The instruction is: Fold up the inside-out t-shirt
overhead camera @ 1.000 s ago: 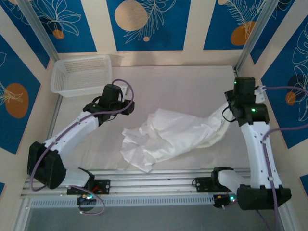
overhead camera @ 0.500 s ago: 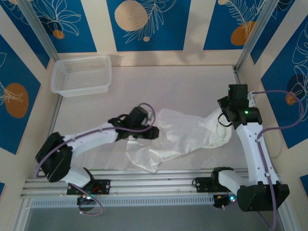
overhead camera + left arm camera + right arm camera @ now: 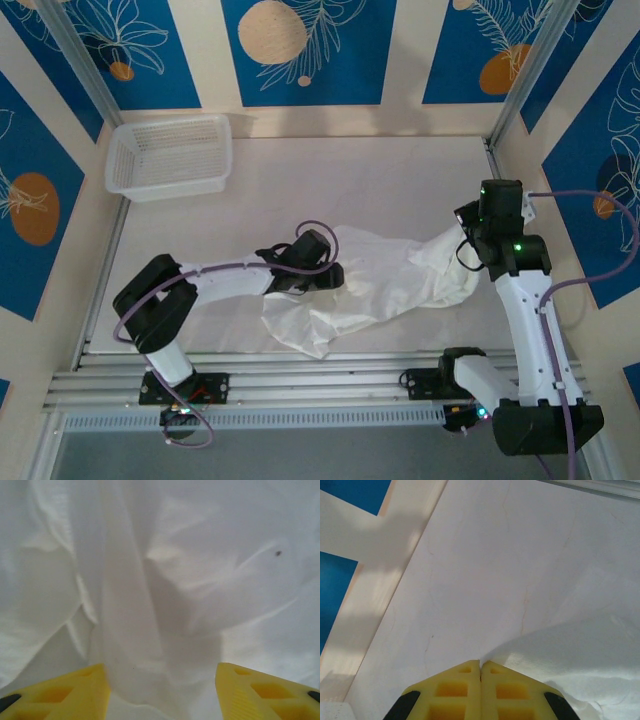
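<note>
Top view: a white desk [image 3: 380, 180] between blue-patterned walls carries the inside-out t-shirt [image 3: 390, 285], crumpled at centre. The left end effector [image 3: 335, 275] sits on its left part; the right end effector [image 3: 468, 238] is at its raised right end.

Left wrist: jaws apart, straddling a fold.

Right wrist: jaws together, clamped on the shirt's edge.

Risk: closing left may gather several layers, and a pull could slip the thin cloth from the right pinch.

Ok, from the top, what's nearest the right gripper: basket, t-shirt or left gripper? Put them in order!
1. t-shirt, touching the right gripper.
2. left gripper, mid-table, to its left.
3. basket, far left corner.
</note>
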### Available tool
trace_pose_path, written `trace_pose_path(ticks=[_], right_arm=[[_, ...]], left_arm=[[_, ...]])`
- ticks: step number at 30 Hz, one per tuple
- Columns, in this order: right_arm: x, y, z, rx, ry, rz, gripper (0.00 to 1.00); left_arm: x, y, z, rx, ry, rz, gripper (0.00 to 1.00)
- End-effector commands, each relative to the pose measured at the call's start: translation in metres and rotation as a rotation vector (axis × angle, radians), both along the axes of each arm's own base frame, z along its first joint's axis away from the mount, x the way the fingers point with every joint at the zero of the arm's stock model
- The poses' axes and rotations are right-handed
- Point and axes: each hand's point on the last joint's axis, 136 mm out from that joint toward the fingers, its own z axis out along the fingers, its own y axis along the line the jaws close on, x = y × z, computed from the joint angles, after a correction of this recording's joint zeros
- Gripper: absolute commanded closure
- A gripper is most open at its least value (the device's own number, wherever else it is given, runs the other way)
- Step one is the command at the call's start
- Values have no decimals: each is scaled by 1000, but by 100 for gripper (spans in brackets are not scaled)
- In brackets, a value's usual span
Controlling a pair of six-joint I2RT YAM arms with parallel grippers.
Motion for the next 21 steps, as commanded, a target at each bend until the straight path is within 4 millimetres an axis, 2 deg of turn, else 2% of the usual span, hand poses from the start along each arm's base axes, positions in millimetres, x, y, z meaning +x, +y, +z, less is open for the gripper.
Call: trace_pose_path(ticks=[1, 3, 4, 7, 8, 11, 15, 18, 21], right_arm=[[2, 5, 4, -1, -18, 32, 100], [2, 7, 6, -2, -21, 42, 100], [2, 7, 8, -5, -26, 48, 100], [1, 7, 19, -24, -42, 49, 100], [0, 6, 25, -27, -52, 47, 100], [-1, 6, 55, -33, -117, 47, 100], [-17, 0, 114, -58, -268, 21, 100], [-39, -8, 151, -88, -405, -12, 100], [-58, -6, 176, -114, -517, 8, 100]], left_arm=[[2, -20, -2, -99, 45, 5, 48], [2, -14, -10, -66, 65, 36, 55], [3, -10, -11, -54, 66, 52, 62], [10, 7, 2, -35, 26, 100, 92], [17, 15, 13, -34, -1, 117, 100], [40, 49, 61, -29, -109, 169, 100], [64, 107, 136, -77, -253, 244, 100], [66, 140, 175, -129, -335, 271, 100], [57, 151, 206, -191, -410, 227, 100]])
